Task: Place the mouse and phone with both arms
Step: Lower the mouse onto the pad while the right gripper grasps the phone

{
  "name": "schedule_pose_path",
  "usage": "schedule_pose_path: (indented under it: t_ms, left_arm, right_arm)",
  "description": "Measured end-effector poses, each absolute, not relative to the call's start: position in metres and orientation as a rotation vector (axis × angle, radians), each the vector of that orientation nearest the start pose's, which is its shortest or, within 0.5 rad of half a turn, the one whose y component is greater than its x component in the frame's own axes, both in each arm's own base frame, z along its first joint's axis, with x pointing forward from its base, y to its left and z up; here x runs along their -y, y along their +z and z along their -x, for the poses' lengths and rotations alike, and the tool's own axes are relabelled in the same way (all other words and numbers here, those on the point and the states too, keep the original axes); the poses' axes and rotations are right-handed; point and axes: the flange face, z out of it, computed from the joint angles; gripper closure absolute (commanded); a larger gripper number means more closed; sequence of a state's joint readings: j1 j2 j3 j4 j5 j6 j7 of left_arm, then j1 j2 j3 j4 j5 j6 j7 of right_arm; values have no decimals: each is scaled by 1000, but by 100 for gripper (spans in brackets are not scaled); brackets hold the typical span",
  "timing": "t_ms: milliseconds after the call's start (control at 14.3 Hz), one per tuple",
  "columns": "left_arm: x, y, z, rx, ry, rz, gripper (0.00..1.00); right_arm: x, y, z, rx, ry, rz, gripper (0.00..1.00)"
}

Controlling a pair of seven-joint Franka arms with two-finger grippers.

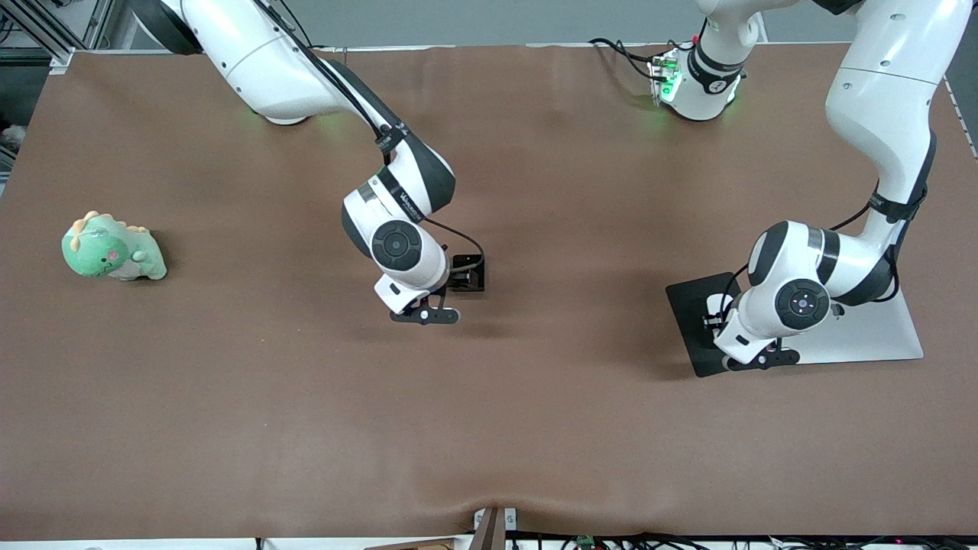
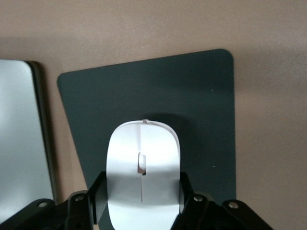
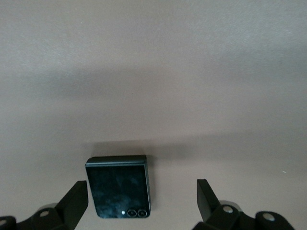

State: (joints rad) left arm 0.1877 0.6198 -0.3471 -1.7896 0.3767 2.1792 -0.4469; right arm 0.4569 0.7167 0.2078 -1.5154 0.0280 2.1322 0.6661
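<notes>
The white mouse point(image 2: 143, 143) sits between the fingers of my left gripper point(image 2: 142, 189), which is shut on its sides over the dark grey pad point(image 2: 192, 91). In the front view the left gripper point(image 1: 764, 357) hangs low over the pad point(image 1: 688, 305), toward the left arm's end of the table, and hides part of the mouse. The black phone point(image 3: 120, 184) lies flat on the brown table with its camera lenses up. My right gripper point(image 3: 141, 187) stands open just above the phone, one finger close beside it and the other well apart. The right gripper point(image 1: 424, 315) is over the table's middle.
A silver flat slab point(image 1: 879, 336) lies beside the pad, partly under the left arm. A green plush dinosaur point(image 1: 113, 248) sits toward the right arm's end. The brown table cover point(image 1: 489, 428) stretches bare toward the front camera.
</notes>
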Motion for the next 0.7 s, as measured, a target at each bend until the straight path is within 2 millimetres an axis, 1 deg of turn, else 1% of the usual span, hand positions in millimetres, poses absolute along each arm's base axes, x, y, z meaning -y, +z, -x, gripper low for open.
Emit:
schedule_pose_path:
  t_ms: [488, 698]
  left_arm:
    - [75, 195, -629, 105, 152, 3038, 49]
    - [68, 190, -630, 120, 145, 3047, 49]
  right_arm:
    - [-417, 207, -563, -166, 279, 3056, 0]
    - [-429, 200, -556, -187, 268, 3050, 0]
